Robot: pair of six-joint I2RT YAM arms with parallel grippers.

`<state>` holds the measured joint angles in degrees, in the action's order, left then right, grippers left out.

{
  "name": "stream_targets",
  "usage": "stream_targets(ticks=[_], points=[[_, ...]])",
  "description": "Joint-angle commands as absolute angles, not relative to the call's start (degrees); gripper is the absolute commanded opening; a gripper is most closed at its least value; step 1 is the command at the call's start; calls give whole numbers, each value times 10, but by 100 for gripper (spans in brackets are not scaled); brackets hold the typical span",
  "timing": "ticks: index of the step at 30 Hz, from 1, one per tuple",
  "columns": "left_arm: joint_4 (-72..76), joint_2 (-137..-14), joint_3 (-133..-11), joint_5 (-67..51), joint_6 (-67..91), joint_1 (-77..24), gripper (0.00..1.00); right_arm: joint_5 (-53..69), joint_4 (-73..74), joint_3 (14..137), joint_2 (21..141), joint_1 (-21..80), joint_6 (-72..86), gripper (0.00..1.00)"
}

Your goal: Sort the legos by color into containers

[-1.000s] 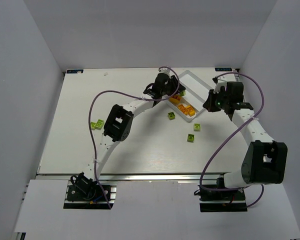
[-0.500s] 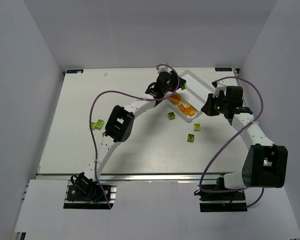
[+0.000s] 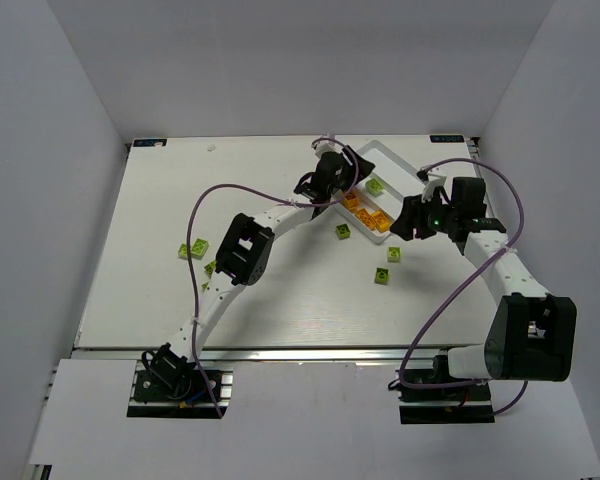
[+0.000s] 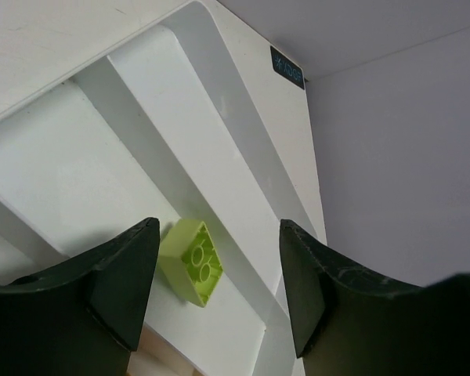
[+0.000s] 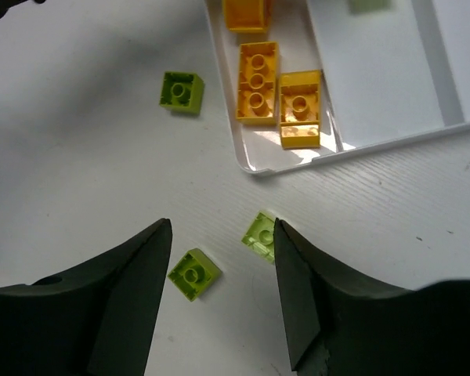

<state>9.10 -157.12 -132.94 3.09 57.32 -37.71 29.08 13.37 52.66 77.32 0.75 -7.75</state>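
Note:
The white tray (image 3: 388, 160) lies at the back right; its long compartments are the containers. My left gripper (image 3: 348, 176) hangs open over it, and a lime green lego (image 4: 192, 261) lies loose on its side in a compartment between the fingers (image 4: 117, 290). Yellow-orange legos (image 5: 257, 82) fill the neighbouring compartment (image 3: 372, 214). My right gripper (image 5: 222, 258) is open above the table just outside the tray's corner (image 5: 254, 166). Two green legos (image 5: 193, 274) (image 5: 260, 233) lie below its fingers. A third green one (image 5: 181, 91) sits left of the tray.
Two more green legos (image 3: 191, 250) (image 3: 210, 268) lie far left on the table, beside the left arm's elbow (image 3: 242, 250). White walls close in the table on three sides. Purple cables loop over both arms.
Both grippers have opened. The left one let a green lego drop into the tray. The right gripper moved slightly to the front, toward the loose green legos.

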Motion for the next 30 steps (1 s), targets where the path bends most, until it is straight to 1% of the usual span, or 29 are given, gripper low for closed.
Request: stream_targets(ticks=[1,4,7,8,11,12,13,14,15,16,17,18,19,20,21,22,23,24,27,29,30], points=[[108,-1542,-1344,36,570,-381,73,369,155,526,759,7,-148,61],[117,-1521,-1343,29,567,-375,73,367,176,523,770,6,-190,61],[113,-1476,-1328,26,540,-365,71,335,208,528,811,8,-221,52],[108,-1462,-1321,30,532,-365,71,324,218,532,823,7,-224,46],[78,-1389,-1275,34,490,-350,61,285,247,543,863,11,-214,42],[61,-1367,-1253,36,475,-342,57,259,247,542,868,15,-197,42],[56,-1308,-1190,41,463,-342,55,245,237,540,872,22,-189,44],[54,-1275,-1149,47,441,-332,54,235,228,534,872,29,-179,54],[52,-1242,-1107,60,431,-322,54,216,219,529,871,34,-173,58],[50,-1208,-1020,66,423,-316,58,202,193,517,869,46,-153,62],[46,-1141,-977,72,411,-309,62,196,182,512,867,51,-147,66],[27,-1109,-939,91,408,-302,67,178,171,507,867,56,-135,68],[11,-1077,-905,103,405,-291,78,164,163,504,869,64,-110,68],[-16,-1022,-846,117,403,-286,83,150,148,504,876,73,-97,68],[-36,-993,-818,129,402,-280,85,113,142,506,881,78,-84,68],[-66,-967,-790,152,398,-280,88,104,142,510,889,87,-76,67],[-82,-940,-737,164,396,-272,91,96,138,515,901,91,-62,66],[-96,-889,-710,177,397,-264,92,73,136,517,908,96,-54,65],[-161,-802,-626,222,403,-248,95,35,122,521,924,106,-34,60],[-185,-766,-595,257,410,-241,95,26,122,525,933,110,-30,55],[-213,-735,-572,266,420,-234,97,16,127,532,942,113,-25,54]])
